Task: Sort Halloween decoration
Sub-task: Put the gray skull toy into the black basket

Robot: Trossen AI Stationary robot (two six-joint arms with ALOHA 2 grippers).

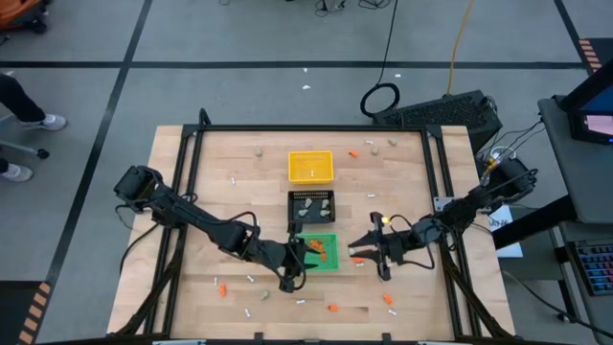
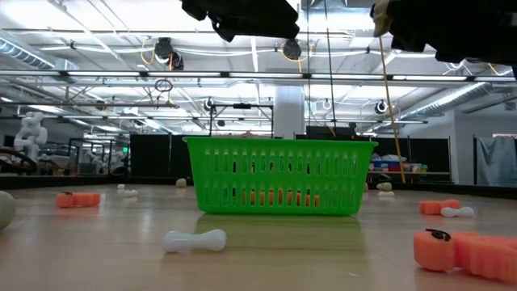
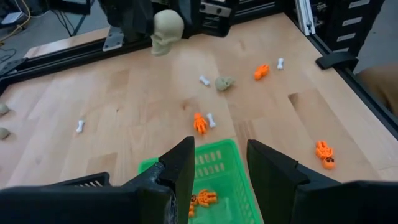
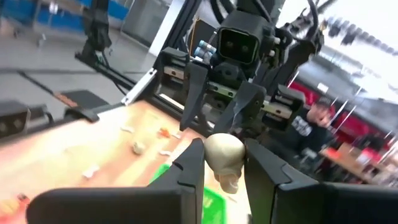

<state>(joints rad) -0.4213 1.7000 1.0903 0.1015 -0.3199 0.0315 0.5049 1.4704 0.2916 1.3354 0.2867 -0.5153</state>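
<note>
Gripping a beige skull (image 4: 224, 158) upright between its fingers, the right pincer (image 4: 222, 163) hangs beside the green tray (image 1: 317, 252) near the wooden table's (image 1: 220, 153) middle. Left pincer (image 3: 217, 167) gapes empty over that tray. Orange skeletons (image 3: 199, 122) and white bones (image 2: 195, 240) lie scattered.

Both arms are matte black and jointed, with looping black cables; each ends in two flat, angular black fingers (image 3: 180, 171).
</note>
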